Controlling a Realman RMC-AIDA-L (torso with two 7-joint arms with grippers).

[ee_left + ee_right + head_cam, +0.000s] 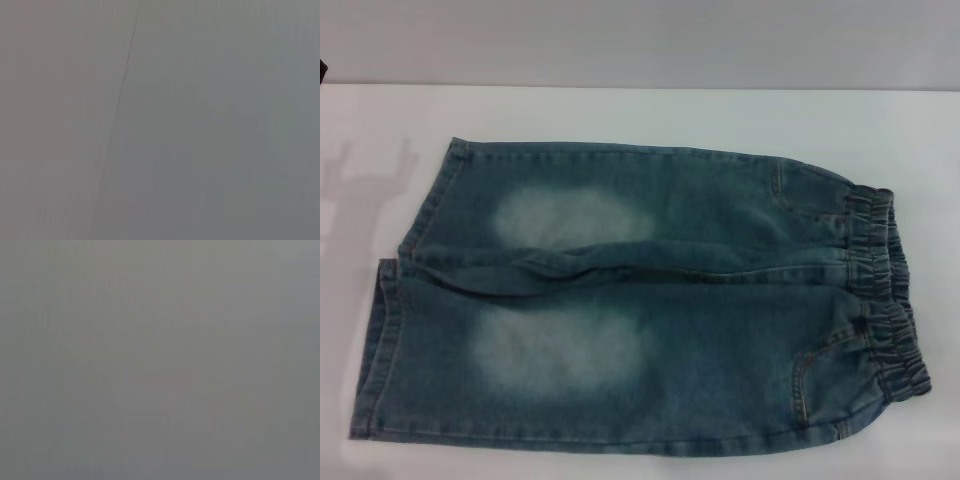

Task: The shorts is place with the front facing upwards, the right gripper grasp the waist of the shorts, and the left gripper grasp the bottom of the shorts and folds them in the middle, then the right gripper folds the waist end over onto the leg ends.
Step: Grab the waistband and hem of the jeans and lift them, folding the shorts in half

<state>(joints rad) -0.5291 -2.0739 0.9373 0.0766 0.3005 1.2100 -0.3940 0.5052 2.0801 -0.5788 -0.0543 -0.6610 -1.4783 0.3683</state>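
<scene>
Head view: denim shorts (640,300) flat on the white table (620,110), front up, elastic waist (885,290) on the right, leg hems (395,320) on the left. No fingers in shot, but left gripper open; can't tell right open or shut, nothing held. Risk, probably: pinching only the top layer, messing up the fold. Wrist views: only blank grey, no shorts.

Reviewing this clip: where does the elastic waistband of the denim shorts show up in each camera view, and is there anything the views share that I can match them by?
Head view: the waist is at the right end of the shorts, which lie flat on the white table.
Left wrist view: not in it; only a plain grey surface crossed by a thin dark line.
Right wrist view: not in it; only plain grey.
Shared landmark: none visible, and no gripper shows in any view.
</scene>
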